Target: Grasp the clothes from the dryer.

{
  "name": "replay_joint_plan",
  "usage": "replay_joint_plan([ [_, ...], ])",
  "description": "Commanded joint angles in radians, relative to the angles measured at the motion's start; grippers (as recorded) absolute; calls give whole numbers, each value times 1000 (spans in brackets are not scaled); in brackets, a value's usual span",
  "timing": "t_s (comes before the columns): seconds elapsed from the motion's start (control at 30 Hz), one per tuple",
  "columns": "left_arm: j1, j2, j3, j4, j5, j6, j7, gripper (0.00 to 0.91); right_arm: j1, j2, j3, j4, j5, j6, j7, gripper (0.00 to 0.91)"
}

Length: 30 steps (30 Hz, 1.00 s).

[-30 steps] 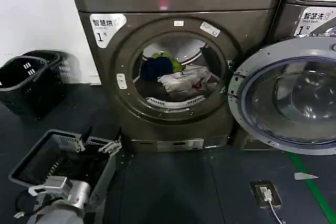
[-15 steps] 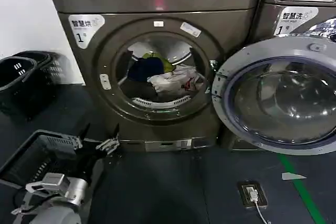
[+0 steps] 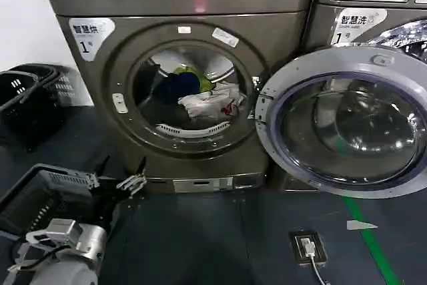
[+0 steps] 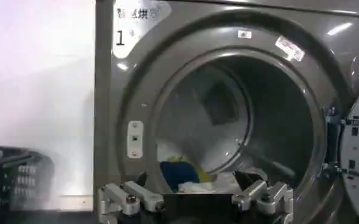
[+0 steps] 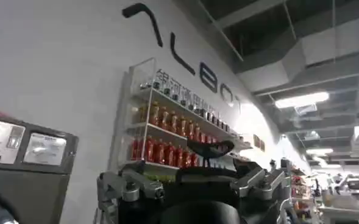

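Head view, item one: the clothes [image 3: 200, 95], a heap of white, navy and yellow-green cloth, lying low inside the drum of the dryer [image 3: 100, 118], whose door [image 3: 343, 121] hangs swung open to the right. We note the left gripper [image 3: 120, 179] below and left of the porthole, jaws spread wide and empty, the heap ahead of and above it. Beside it: a dark basket [image 3: 37, 195], contents unclear. Right gripper [image 5: 194, 182]: jaws apart, aimed away at distant shelves [image 5: 167, 131].
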Motion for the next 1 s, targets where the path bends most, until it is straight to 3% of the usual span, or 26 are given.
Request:
replay_joint_plan([
  [0.03, 2, 1, -7, -3, -3, 0, 0, 907, 1, 0, -1, -1, 0, 0, -1, 907],
  [0.6, 6, 4, -26, -18, -10, 1, 19, 907, 1, 0, -2, 5, 1, 0, -4, 907],
  [1.0, 7, 2, -23, -25, -10, 0, 19, 907, -9, 1, 1, 4, 6, 42, -16, 907],
])
